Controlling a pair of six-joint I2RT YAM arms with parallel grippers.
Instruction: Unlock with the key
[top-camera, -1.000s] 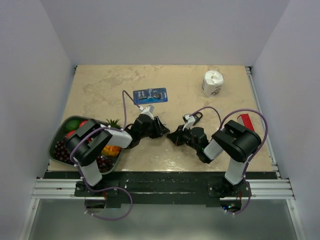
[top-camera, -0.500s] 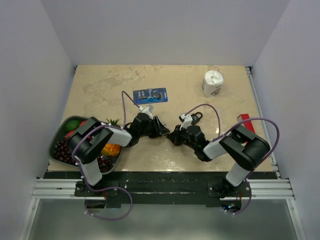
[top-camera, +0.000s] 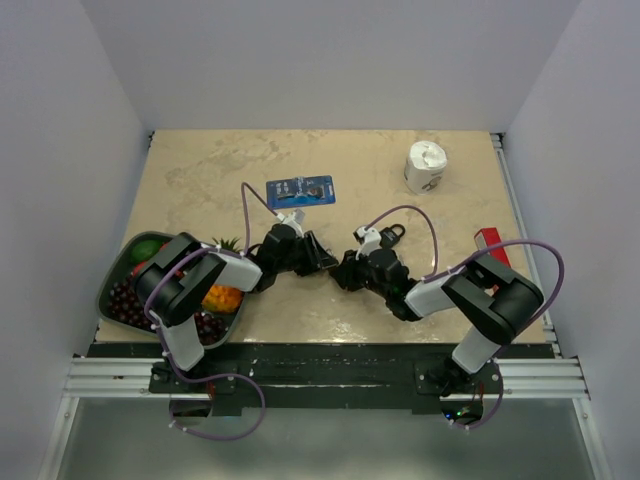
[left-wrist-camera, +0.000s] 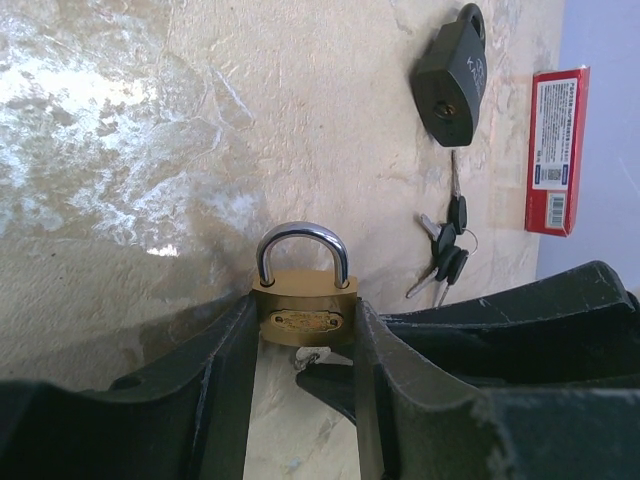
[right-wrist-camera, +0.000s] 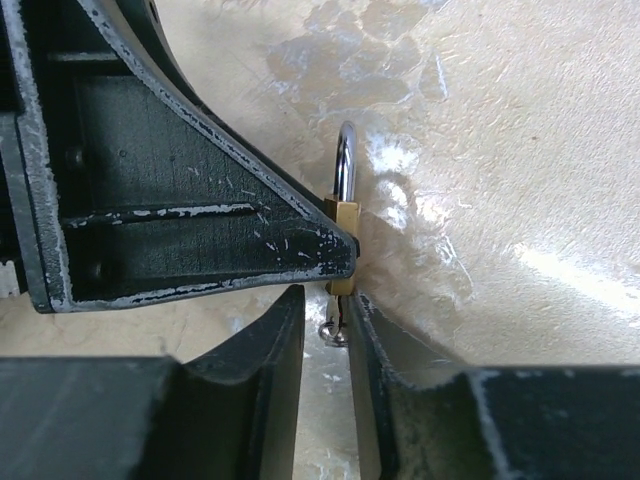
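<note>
Clamps small brass padlock (left-wrist-camera: 303, 320) in left tool (left-wrist-camera: 305, 302); brackets tiny silver key (right-wrist-camera: 335, 325) beneath it with right tool (right-wrist-camera: 326, 296), grip impossible to judge. Leaves the key (left-wrist-camera: 446, 255) lying on tabletop (left-wrist-camera: 150, 120) just beside black padlock (left-wrist-camera: 452, 80). Risks a twist wrenching the clamped lock loose, or opening the wrong lock.

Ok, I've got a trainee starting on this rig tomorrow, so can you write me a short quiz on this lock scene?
1. True or false: the shackle of the brass padlock is swung open.
2. The jaws of the left gripper are: A empty; B clamped on the brass padlock; C clamped on a key.
3. Which lock does the bunch of black-headed keys lie next to?
Key: 1 false; 2 B; 3 the black padlock.
</note>
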